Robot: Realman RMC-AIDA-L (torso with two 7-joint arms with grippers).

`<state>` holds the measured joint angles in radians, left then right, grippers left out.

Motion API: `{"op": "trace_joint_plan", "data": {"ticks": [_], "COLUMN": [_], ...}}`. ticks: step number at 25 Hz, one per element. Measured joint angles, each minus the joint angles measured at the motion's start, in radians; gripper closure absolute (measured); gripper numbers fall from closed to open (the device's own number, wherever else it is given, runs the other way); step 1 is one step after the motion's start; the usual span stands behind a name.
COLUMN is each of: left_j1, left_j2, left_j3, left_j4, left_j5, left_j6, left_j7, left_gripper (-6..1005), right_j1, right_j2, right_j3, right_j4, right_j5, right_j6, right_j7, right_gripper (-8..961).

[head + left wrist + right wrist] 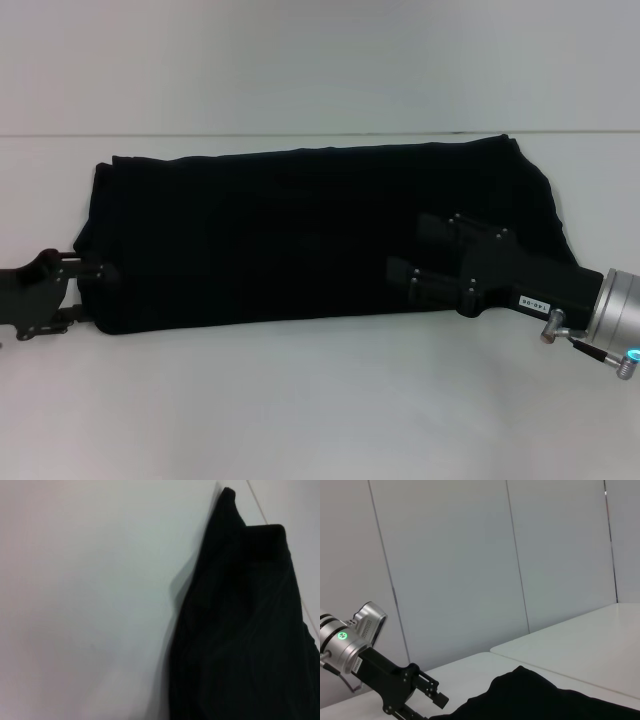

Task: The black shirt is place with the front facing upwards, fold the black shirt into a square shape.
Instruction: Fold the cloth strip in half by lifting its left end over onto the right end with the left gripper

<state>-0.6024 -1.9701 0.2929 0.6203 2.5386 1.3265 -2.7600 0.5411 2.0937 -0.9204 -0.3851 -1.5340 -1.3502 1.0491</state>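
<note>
Right gripper [418,250] hovers spread over the shirt [280,240], a long band across the table [320,400]; left gripper [85,285] sits at its end — grip unclear. Left wrist: only that end shows. Right wrist: left gripper [427,700] meets cloth — pinch both layers before you fold.

The black shirt [300,240] is plain black all over, with no lettering showing; it lies on a white bench [320,400]. The right tool [412,258] is black on a silver wrist with a small teal light; the left tool [95,280] is black too
</note>
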Motion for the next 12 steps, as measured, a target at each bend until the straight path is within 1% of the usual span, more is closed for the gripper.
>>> {"op": "trace_joint_plan", "data": {"ticks": [12], "left_j1": [0.008], "left_j2": [0.000], "left_j3": [-0.001], "left_j4": [0.009], "left_j5": [0.029], "left_j6": [0.022], "left_j7": [-0.008], "left_gripper": [324], "right_j1": [0.000], "right_j2": [0.000], "right_j3": [0.000], "right_j4": [0.000], "right_j5": [0.000], "right_j6": [-0.001], "right_j7": [0.000], "right_gripper": [115]}}
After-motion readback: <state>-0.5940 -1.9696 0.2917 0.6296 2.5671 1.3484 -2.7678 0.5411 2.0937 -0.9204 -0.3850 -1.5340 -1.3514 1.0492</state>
